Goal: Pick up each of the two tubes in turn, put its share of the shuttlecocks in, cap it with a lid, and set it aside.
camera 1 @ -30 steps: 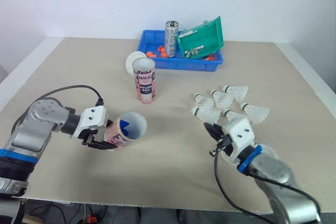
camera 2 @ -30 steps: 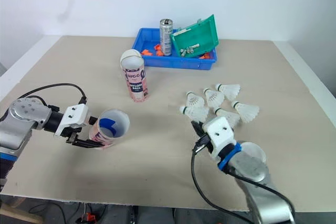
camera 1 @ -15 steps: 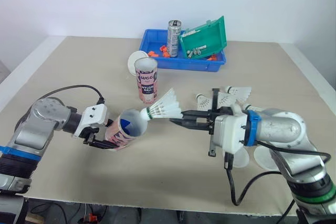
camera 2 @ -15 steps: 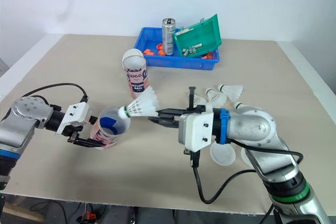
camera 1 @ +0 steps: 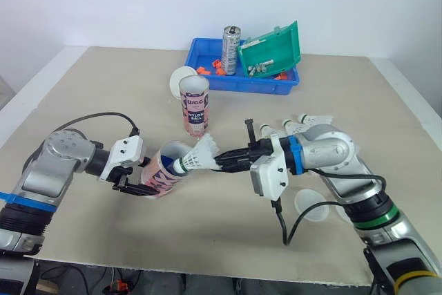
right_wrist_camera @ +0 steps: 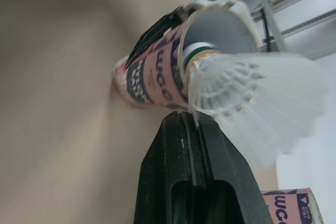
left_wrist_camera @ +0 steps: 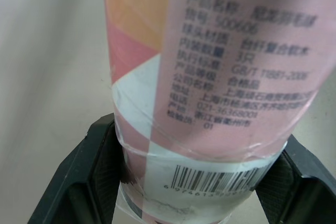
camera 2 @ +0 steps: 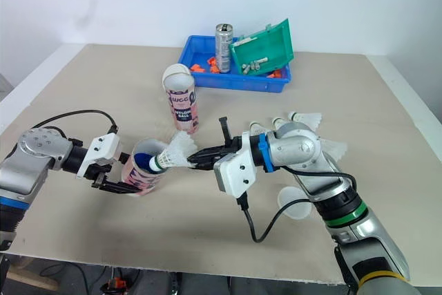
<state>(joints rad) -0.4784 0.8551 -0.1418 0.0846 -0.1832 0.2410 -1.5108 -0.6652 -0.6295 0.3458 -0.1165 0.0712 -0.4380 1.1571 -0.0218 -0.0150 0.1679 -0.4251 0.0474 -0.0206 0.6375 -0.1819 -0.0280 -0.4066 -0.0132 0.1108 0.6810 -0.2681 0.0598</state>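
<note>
My left gripper (camera 1: 136, 182) is shut on a pink tube (camera 1: 166, 170), held tilted just above the table with its open mouth facing right. Its fingers (left_wrist_camera: 88, 178) clamp the barcode end of the tube (left_wrist_camera: 210, 72). My right gripper (camera 1: 222, 163) is shut on a white shuttlecock (camera 1: 197, 156) by its skirt. The cork of the shuttlecock (right_wrist_camera: 247, 90) sits at the rim of the tube's mouth (right_wrist_camera: 157, 80). A second pink tube (camera 1: 195, 105) stands upright behind, with a white lid (camera 1: 179, 81) beside it. Several loose shuttlecocks (camera 1: 307, 122) lie behind my right arm.
A blue tray (camera 1: 207, 50) at the back holds a can (camera 1: 230, 41), a tilted green box (camera 1: 271, 48) and small orange bits. A white lid (camera 1: 314, 202) lies on the table under my right forearm. A black cable loops off each wrist.
My right gripper took a shuttlecock from the pile, swung left with it, and has brought its cork to the tube's mouth. The left gripper kept the tube still.
</note>
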